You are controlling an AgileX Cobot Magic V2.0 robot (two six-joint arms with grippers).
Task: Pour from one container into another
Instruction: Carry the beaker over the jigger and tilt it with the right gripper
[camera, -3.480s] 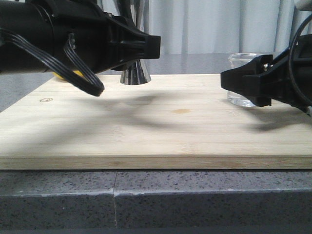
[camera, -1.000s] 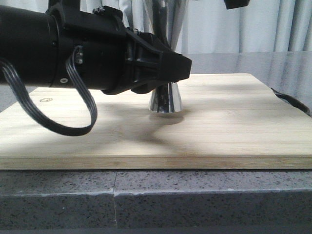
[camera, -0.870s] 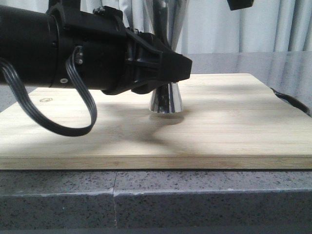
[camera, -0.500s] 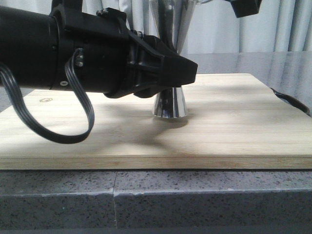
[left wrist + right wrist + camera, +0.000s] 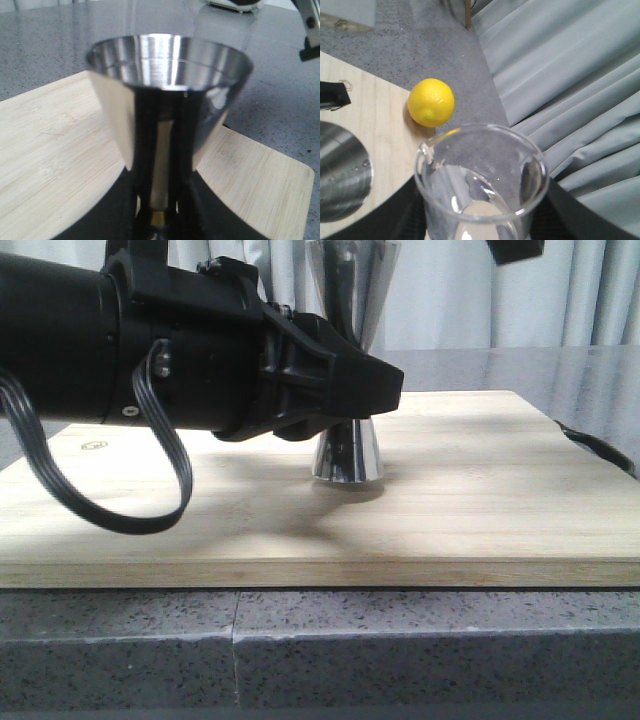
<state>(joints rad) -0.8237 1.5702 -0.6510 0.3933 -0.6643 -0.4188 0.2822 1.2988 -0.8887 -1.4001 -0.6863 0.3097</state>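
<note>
Standing upright on the wooden board [image 5: 480, 500]: steel jigger [image 5: 347, 453], base flat on the wood near board centre, upper cone rising out of the front view's top edge. Clamped at the narrow waist by left gripper [image 5: 157, 220], fingers [image 5: 187, 197] closed tight on both sides of the stem, seen from left wrist. Mirror finish, upper cone rim [image 5: 167, 55] round and level, faint fill line inside; contents not discernible. Left arm [image 5: 130, 350] lying near-horizontal across the front view, black ribbon cable [image 5: 120, 510] looping below it.

Held aloft by right gripper [image 5: 480, 220]: glass beaker [image 5: 482, 185], clear, pour lip visible, walls wet-looking with reflections; jaws closed on its lower body, contact mostly hidden. Liquid level not clear. From right wrist, jigger mouth [image 5: 342, 172] showing below and beside beaker. Only a black corner of right arm [image 5: 520, 250] visible in front view.

Lemon [image 5: 431, 102] sitting on board edge, apart from jigger. Grey stone counter [image 5: 320, 640] under board, curtain [image 5: 480, 295] behind.
</note>
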